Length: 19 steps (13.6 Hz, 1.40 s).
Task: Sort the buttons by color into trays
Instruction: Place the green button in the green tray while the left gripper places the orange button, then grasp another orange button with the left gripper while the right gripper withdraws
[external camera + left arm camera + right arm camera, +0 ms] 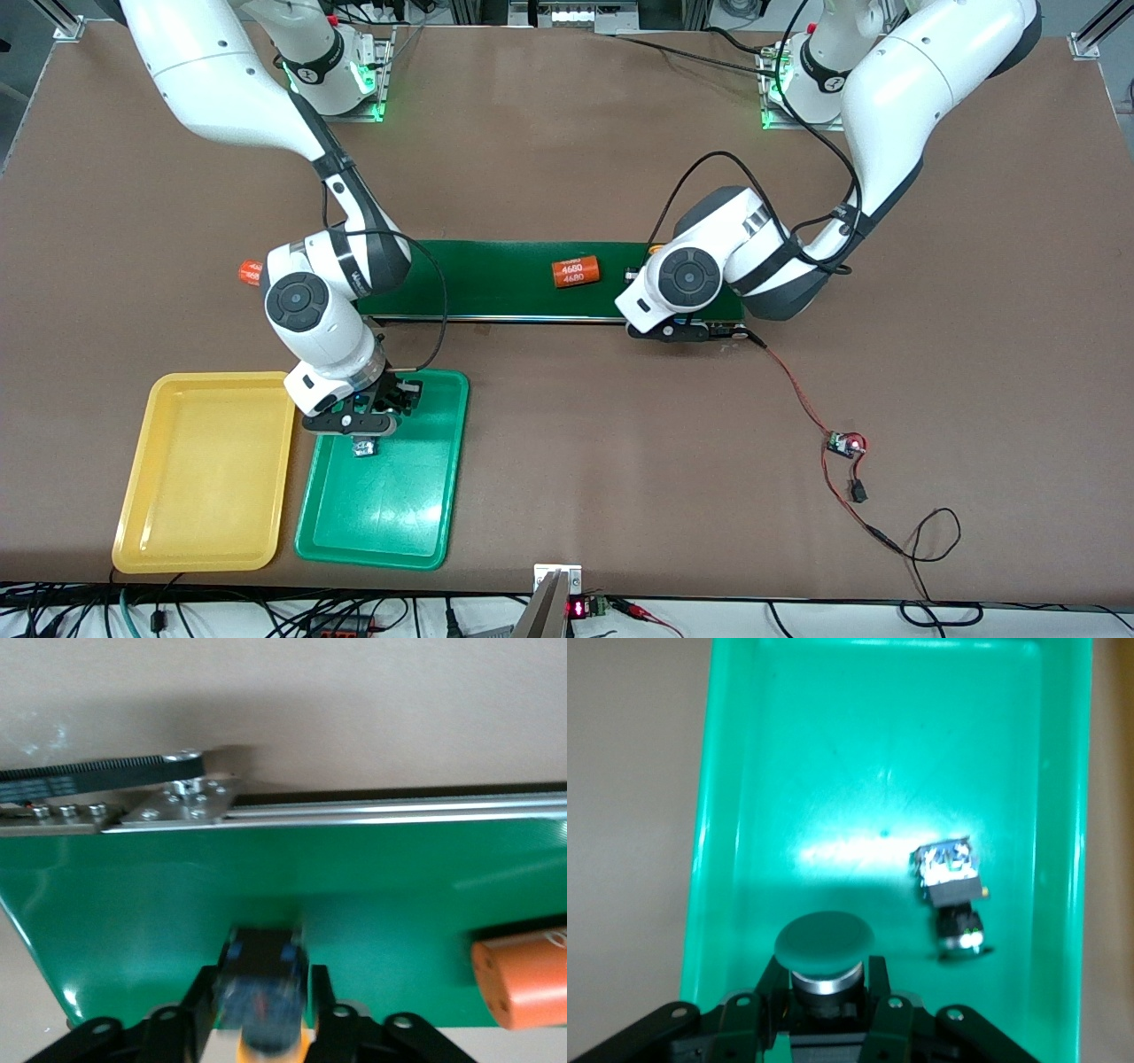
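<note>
My right gripper (354, 425) hangs over the green tray (390, 514), at the end nearest the conveyor. It is shut on a green-capped button (824, 943), cap pointing up. A second button (952, 890) lies on its side in that tray (365, 448). The yellow tray (204, 478) stands beside the green one. My left gripper (666, 330) is low over the conveyor's left-arm end. A blurred black-and-blue button (264, 992) with a yellow edge sits loose between its slightly parted fingers (208, 1001).
The dark-green conveyor belt (496, 279) runs across the table's middle. An orange cylinder (576, 272) lies on it, also seen in the left wrist view (523, 983). Another orange cylinder (251, 271) sits at the belt's right-arm end. A red wire and small board (846, 445) lie toward the left arm's end.
</note>
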Each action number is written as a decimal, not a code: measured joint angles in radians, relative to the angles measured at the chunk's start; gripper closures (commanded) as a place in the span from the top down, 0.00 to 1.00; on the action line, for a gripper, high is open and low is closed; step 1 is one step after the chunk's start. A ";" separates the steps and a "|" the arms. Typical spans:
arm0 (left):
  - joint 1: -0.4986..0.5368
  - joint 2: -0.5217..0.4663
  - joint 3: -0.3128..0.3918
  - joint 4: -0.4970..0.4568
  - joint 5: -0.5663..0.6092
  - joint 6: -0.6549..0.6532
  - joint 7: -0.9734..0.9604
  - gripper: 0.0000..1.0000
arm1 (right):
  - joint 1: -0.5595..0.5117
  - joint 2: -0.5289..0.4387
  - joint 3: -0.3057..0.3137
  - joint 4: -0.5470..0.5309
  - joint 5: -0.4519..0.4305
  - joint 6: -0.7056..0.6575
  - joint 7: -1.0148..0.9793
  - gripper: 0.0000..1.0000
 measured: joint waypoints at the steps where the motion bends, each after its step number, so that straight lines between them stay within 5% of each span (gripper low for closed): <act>1: 0.006 0.000 0.001 0.001 0.000 0.000 -0.011 1.00 | 0.000 0.015 -0.012 0.002 0.000 0.031 -0.013 0.34; 6: 0.024 -0.014 0.001 0.030 0.002 -0.020 -0.050 1.00 | 0.001 0.077 -0.033 0.005 -0.015 0.128 -0.027 0.43; 8: 0.067 -0.034 0.006 0.048 0.024 -0.070 -0.051 1.00 | 0.003 0.091 -0.033 0.008 -0.015 0.145 -0.027 0.79; 11: 0.183 -0.040 0.009 0.048 0.084 -0.176 -0.023 1.00 | 0.008 0.096 -0.033 0.009 -0.015 0.160 -0.026 0.95; 15: 0.300 -0.017 0.039 -0.004 0.088 -0.285 0.161 1.00 | 0.010 0.095 -0.033 0.016 -0.015 0.170 -0.026 0.96; 19: 0.436 -0.014 0.036 -0.195 0.163 -0.190 0.195 1.00 | 0.013 0.056 -0.033 0.022 -0.015 0.092 -0.026 1.00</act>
